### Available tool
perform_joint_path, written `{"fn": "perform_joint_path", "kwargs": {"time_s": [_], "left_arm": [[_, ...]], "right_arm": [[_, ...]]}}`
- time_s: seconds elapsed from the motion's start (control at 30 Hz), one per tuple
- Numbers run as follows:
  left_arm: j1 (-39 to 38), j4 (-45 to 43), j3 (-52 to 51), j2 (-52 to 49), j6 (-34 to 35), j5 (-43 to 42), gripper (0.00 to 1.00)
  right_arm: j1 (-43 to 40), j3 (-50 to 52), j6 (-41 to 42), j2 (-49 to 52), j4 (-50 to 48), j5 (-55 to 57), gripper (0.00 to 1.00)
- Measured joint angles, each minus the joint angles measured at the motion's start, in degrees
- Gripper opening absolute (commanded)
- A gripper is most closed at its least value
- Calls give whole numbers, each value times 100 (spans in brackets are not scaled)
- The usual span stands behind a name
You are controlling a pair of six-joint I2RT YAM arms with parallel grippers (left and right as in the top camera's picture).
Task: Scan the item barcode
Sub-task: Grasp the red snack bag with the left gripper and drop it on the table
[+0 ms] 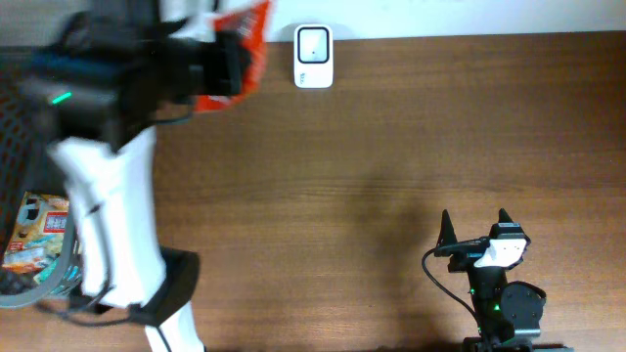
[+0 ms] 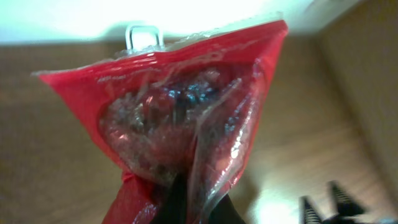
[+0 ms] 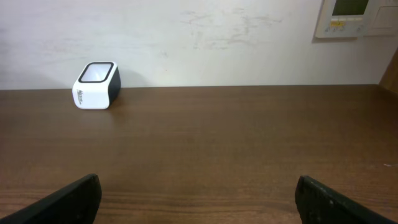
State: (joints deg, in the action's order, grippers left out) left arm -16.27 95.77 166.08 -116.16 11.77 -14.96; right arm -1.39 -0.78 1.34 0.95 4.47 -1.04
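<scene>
The item, a red snack bag (image 2: 174,106) with a clear window, is held up off the table by my left gripper (image 2: 199,208), which is shut on its lower edge. From above, the bag (image 1: 246,34) hangs at the table's far edge just left of the white barcode scanner (image 1: 313,57), with the left gripper (image 1: 233,66) partly over it. The scanner's top (image 2: 143,36) peeks over the bag in the left wrist view. No barcode is visible on the bag. My right gripper (image 1: 474,230) stands open near the front right, nothing between its fingers (image 3: 68,202). It faces the scanner (image 3: 96,85).
A basket (image 1: 49,279) with more packets sits at the front left, partly under the left arm. A white wall runs behind the table, with a control panel (image 3: 354,17) on it at the far right.
</scene>
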Motion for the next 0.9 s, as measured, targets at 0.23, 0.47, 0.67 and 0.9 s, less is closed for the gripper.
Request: {"fn": "perform_joint_path", "kwargs": {"time_s": [0.23, 0.47, 0.67, 0.9], "left_arm": [[-1414, -957, -1333, -1633, 544, 1397, 0], [-1902, -1731, -1554, -3023, 1108, 1552, 0], [-2087, -1888, -1554, -3141, 1198, 1856, 52], [-1836, -1248, -369, -3156, 1220, 2020, 69]], "right_arm": [[0, 0, -2, 0, 0, -2, 98], [0, 0, -4, 0, 0, 0, 98], [0, 0, -4, 0, 0, -2, 98], [0, 0, -2, 0, 0, -2, 98]]}}
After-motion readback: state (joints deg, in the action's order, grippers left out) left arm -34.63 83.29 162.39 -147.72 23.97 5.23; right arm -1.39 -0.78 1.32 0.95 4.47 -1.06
